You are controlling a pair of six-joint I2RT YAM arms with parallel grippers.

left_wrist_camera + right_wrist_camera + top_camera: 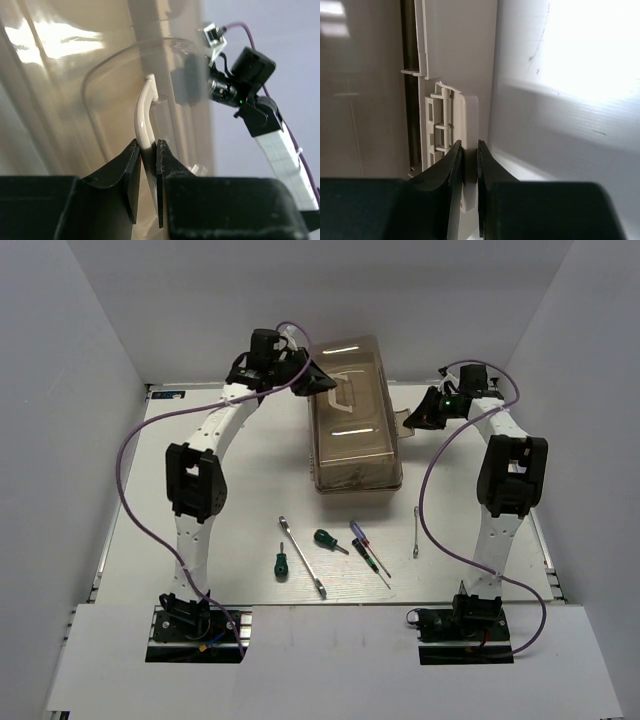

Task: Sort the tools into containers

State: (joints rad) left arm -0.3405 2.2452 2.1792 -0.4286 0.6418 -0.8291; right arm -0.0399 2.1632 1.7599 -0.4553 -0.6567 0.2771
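1 toolbox [355, 415]; on the surface [250, 460] before it, 6 tools — 2 green screwdrivers [281, 564] [327, 539], 1 purple [358, 535], 1 thin [372, 560], 2 wrenches [302, 557] [416, 532]. Left jaws pinch its handle [142, 115] — right jaws its latch [465, 115].

White table [262, 472] bears toolbox [355, 420], perhaps six tools [327, 540].

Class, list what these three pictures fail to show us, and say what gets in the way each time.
- Top view: the toolbox interior, hidden by its brown lid and glare.
- Top view: the tools' tips, too small to identify.
- Left wrist view: the handle's lower end, behind the left gripper.
- Right wrist view: the latch's bottom, behind the right gripper; whether it is undone is unclear.
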